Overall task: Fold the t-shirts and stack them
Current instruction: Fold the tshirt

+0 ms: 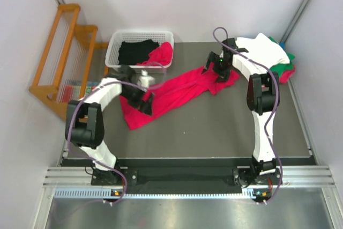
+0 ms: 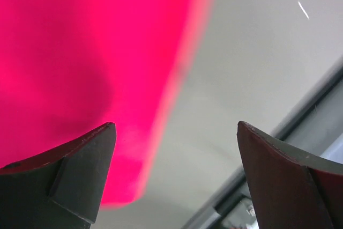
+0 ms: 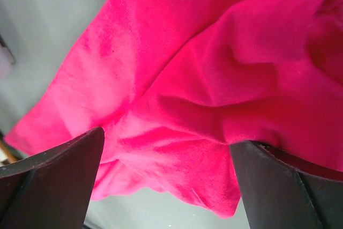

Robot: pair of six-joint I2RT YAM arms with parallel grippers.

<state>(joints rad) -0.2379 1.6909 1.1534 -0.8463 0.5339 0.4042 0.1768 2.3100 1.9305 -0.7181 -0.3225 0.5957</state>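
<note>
A crimson-red t-shirt (image 1: pixel 177 92) lies spread diagonally across the dark table (image 1: pixel 214 132). My left gripper (image 1: pixel 143 104) hovers low over its near-left end. In the left wrist view it (image 2: pixel 176 127) is open, with the shirt's edge (image 2: pixel 69 52) by the left finger and bare table between the jaws. My right gripper (image 1: pixel 220 72) is over the shirt's bunched far-right end. In the right wrist view it (image 3: pixel 166 138) is open, with crumpled red cloth (image 3: pixel 214 52) between the jaws. A folded white t-shirt (image 1: pixel 262 51) tops a stack with green and red cloth under it at the back right.
A white lattice basket (image 1: pixel 115 46) at the back left holds a black shirt (image 1: pixel 136 51) and a red one (image 1: pixel 161 54) hanging over its rim. A wooden rack (image 1: pixel 59 52) stands on the table to the left.
</note>
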